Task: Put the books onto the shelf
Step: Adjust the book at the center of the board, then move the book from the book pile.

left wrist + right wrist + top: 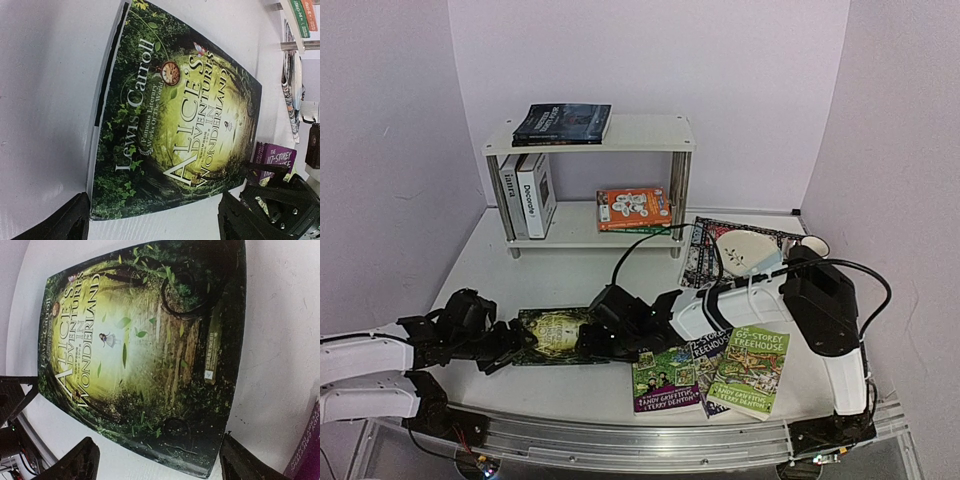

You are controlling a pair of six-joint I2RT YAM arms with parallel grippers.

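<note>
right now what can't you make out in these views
Top view: both ends of the Alice book lie under the left gripper and right gripper; title too small to read.
Top view: the middle Treehouse paperback is mostly covered by the green paperback and the right arm.
Left wrist view: the purple book is partly behind the right gripper.
Right wrist view: a purple cover is cut off by the right edge.

Alice book [552,335]: dark green foliage, yellow-green glowing centre, white lettering. Shelf [640,132] white. Worktop [560,275] white.
</note>
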